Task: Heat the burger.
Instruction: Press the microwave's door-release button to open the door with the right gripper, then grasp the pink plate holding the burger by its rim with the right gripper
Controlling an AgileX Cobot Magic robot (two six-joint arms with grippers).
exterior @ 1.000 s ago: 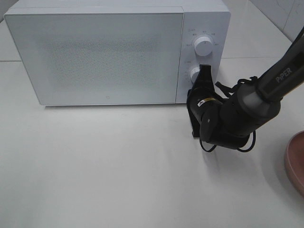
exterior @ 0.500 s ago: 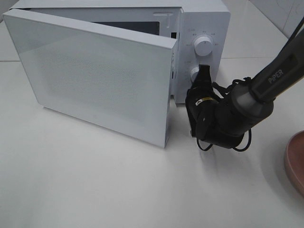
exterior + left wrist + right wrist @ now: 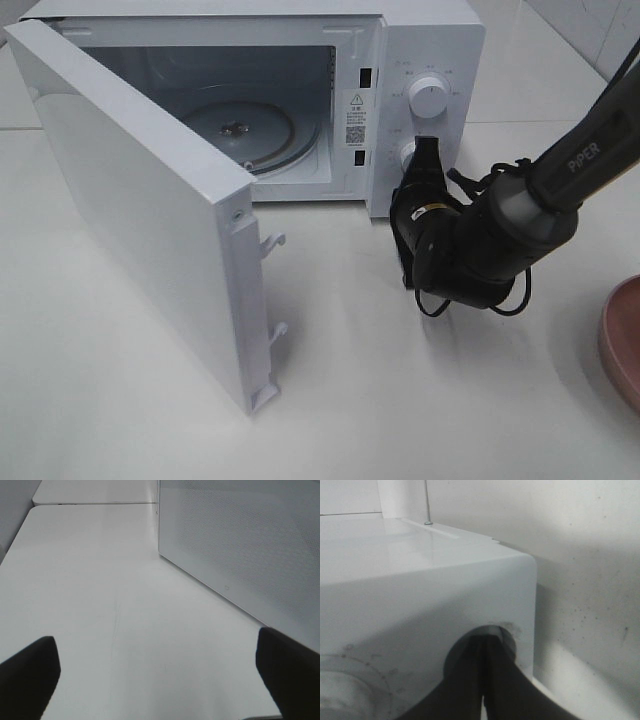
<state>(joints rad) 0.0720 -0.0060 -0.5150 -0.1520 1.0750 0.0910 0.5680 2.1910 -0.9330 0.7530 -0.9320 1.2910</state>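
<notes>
- Step in hand, by judgement: opening the microwave (image 3: pixel 430 40) ahead of loading; door (image 3: pixel 130 200) wide on its left-side hinge; glass turntable (image 3: pixel 245 128) bare and in plain sight inside.
- Right end effector (image 3: pixel 430 150): jaws pinched together, gripping nothing; tips set against the lower control (image 3: pixel 408 152) on the panel, just under the upper dial (image 3: pixel 430 97); from the right wrist, closed black fingers (image 3: pixel 465 680) nosed into a round recess near the panel's corner.
- Left end effector (image 3: pixel 160 680): spread wide and empty; low over the worktop (image 3: pixel 100 580), with the door's outer face close on one side; out of the high camera's sight.
- Burger: in none of the views, so no telling where relative to either end effector; only a sliver of a pink plate (image 3: pixel 622 345) at the right edge of the high view, near the right arm, and that sliver bare; possibly on the hidden part, unconfirmed.
- Next move, by judgement: calls for backing the right end effector off the panel, parting its jaws and finding the burger; then lifting it gently by the bun's sides and carrying it past the open door onto the turntable; after that, shutting the door and turning a dial.
- Worth watching: open door reaching well out over the worktop on the left arm's side.
</notes>
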